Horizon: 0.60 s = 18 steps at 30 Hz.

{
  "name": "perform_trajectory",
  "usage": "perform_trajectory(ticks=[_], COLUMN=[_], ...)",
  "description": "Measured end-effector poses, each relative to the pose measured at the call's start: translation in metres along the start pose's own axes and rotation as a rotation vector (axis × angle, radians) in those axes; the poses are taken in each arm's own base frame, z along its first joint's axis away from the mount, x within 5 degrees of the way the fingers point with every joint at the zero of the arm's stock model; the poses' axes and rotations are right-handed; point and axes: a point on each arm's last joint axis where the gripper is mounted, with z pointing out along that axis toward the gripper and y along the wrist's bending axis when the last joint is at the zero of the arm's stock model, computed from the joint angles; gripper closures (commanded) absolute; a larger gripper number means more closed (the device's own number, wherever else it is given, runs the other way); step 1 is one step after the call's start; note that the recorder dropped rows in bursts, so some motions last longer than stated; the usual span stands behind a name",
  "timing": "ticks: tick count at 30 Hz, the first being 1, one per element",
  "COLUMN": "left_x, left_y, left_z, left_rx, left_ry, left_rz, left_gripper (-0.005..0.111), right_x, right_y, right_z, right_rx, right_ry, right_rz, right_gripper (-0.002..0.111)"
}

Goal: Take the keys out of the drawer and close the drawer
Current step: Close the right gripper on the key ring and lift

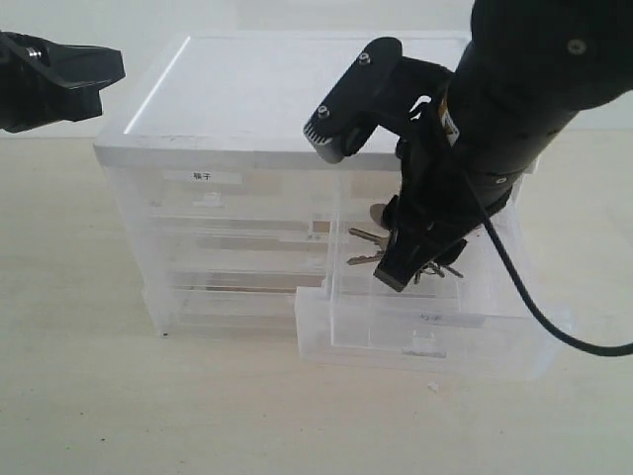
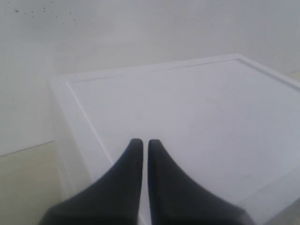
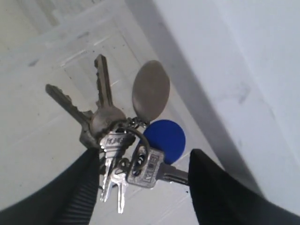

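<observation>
Over open drawer (image 1: pixel 415 336), right gripper (image 1: pixel 406 262) pitched steeply down, jaws spread, straddling keys (image 3: pixel 117 136) lying inside drawer. Left gripper (image 2: pixel 141 143) hovers above cabinet top (image 1: pixel 247 89), well apart from drawer, jaws pressed together.

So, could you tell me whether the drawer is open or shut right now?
Open: the drawer stands pulled out from the cabinet front, with the keys lying on its floor.

**Cabinet (image 1: pixel 297 89) with one drawer (image 1: pixel 425 341) pulled forward**

The drawer juts from the cabinet's lower right front, with the keys (image 1: pixel 364 247) inside it, just before the cabinet's face. The right gripper (image 1: pixel 415 265) reaches into the drawer, astride the keys. The left gripper (image 1: pixel 59 74) hovers by the cabinet's top left edge.
</observation>
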Motion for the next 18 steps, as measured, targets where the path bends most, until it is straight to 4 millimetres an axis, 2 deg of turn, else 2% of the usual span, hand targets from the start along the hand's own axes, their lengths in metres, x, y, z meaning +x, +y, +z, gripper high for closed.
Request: perform_trajectory(ticks=[4,13,16,18], left_x=[0.000,0.000,0.000,0.000], left_y=[0.000,0.000,0.000,0.000], left_z=[0.000,0.000,0.000,0.000], left_rx=[0.000,0.000,0.002,0.003], left_ry=[0.000,0.000,-0.001,-0.002], left_rz=[0.000,-0.002,-0.001,-0.001], left_gripper=[0.102,0.102,0.102,0.102], right_x=[-0.001,-0.006,-0.007,-0.008], right_y=[0.002,0.006,0.007,0.007], right_z=[0.006,0.021,0.023,0.026], right_rx=[-0.012,-0.024,-0.024,-0.022], right_ry=[0.016,0.019,0.025,0.021], right_rz=[0.002,-0.005,-0.008,-0.011], right_gripper=[0.045,0.045,0.054,0.071])
